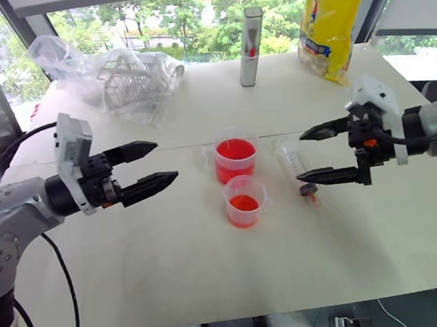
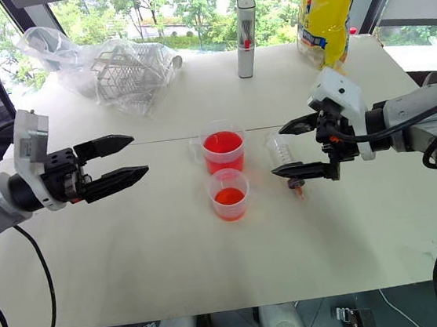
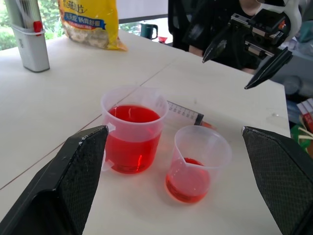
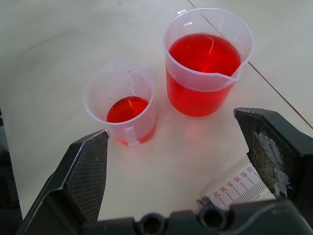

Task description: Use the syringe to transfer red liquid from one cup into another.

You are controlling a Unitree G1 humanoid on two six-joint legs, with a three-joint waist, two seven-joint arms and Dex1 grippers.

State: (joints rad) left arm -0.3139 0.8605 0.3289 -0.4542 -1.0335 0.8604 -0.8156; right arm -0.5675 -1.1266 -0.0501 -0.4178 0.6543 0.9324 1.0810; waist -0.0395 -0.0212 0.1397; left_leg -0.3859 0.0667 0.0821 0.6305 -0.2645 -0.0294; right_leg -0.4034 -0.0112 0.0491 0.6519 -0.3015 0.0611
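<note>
Two clear cups stand mid-table. The larger cup [image 1: 236,157], with a pour lip, is over half full of red liquid [image 4: 204,52]. Just in front of it the smaller cup [image 1: 245,200] holds a shallow layer of red liquid [image 3: 188,182]. The clear syringe [image 1: 293,163] lies flat on the table to the right of the cups, its reddish tip toward the front. My right gripper [image 1: 321,152] hovers open right over the syringe, empty. My left gripper [image 1: 155,164] is open and empty, raised to the left of the cups and pointing at them.
A grey-white tube [image 1: 250,46] stands at the back centre. A yellow bag [image 1: 332,16] leans at the back right. A crumpled clear plastic bag over a wire basket [image 1: 118,76] lies at the back left. A seam [image 1: 177,147] runs across the white table.
</note>
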